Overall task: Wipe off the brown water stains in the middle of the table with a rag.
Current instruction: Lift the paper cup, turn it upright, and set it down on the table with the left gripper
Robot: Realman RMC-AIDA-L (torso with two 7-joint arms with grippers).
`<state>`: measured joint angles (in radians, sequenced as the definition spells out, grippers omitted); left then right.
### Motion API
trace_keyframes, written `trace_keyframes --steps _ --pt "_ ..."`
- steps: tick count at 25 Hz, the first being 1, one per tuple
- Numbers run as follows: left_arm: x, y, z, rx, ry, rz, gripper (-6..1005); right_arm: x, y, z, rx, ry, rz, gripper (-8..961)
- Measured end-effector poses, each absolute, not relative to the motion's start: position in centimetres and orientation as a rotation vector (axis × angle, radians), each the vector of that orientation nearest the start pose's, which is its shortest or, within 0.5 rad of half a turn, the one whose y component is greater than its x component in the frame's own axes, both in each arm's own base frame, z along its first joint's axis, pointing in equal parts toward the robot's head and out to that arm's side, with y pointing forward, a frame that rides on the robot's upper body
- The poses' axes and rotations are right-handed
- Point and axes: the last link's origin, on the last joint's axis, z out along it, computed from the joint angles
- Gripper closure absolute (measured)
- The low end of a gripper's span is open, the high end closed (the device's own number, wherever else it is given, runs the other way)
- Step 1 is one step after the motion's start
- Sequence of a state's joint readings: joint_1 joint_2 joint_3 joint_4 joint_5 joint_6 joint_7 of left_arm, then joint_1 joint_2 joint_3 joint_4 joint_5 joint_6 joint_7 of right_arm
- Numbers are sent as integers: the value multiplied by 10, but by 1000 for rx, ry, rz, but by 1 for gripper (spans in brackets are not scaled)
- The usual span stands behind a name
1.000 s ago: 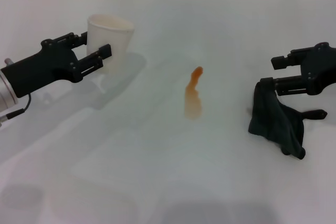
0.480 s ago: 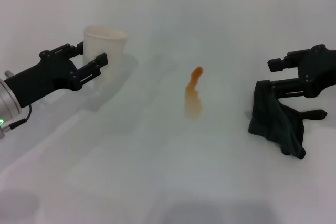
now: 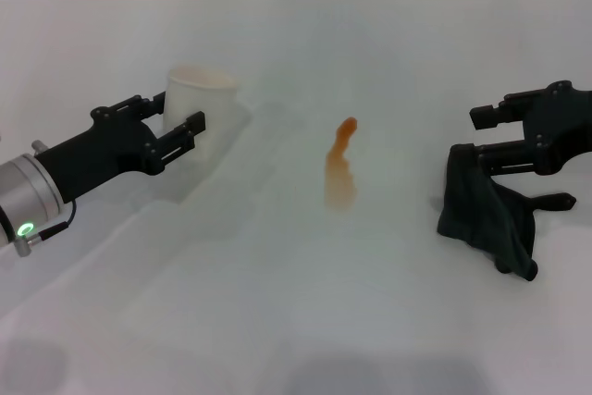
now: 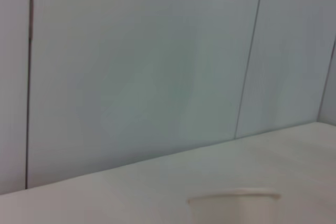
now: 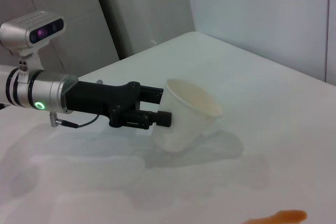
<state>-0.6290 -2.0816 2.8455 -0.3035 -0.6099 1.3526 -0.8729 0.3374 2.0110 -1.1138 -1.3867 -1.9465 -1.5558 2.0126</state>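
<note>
- The brown water stains (image 3: 339, 166) lie near the centre of the head view on the white counter (image 3: 296, 302): a thin orange-brown streak, darker and narrow at its upper end, wider and paler at its lower end. A bit of the streak also shows at the bottom edge of the right wrist view (image 5: 275, 217).
- The rag (image 3: 486, 212), dark and crumpled, sits at the right of the head view, well apart from the stains.
- The right gripper (image 3: 479, 132) is at the rag's upper edge, fingers spread; the lower finger (image 3: 490, 160) meets the top of the cloth, the upper one (image 3: 490, 115) stands clear above it. It is not clamped on the cloth.
- The left gripper (image 3: 182, 116) reaches in from the left of the head view, closed, its two fingers either side of a white paper cup (image 3: 198, 108), holding it. In the right wrist view the cup (image 5: 186, 115) stands tilted at the fingertips.
- The cup stands upper left of the stains, apart from them.
- The left wrist view shows only a wall, the counter edge and the cup's rim (image 4: 234, 198).
</note>
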Motion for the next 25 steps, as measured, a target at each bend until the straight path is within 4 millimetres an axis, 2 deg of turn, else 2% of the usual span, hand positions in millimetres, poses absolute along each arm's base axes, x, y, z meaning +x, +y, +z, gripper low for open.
trace_keyframes --steps 7,25 --pt "-311 333 -31 -2323 -639 -697 428 204 323 63 -2757 640 333 308" --pt "-321 324 -31 -2324 -618 -653 426 202 323 64 -2762 630 343 309"
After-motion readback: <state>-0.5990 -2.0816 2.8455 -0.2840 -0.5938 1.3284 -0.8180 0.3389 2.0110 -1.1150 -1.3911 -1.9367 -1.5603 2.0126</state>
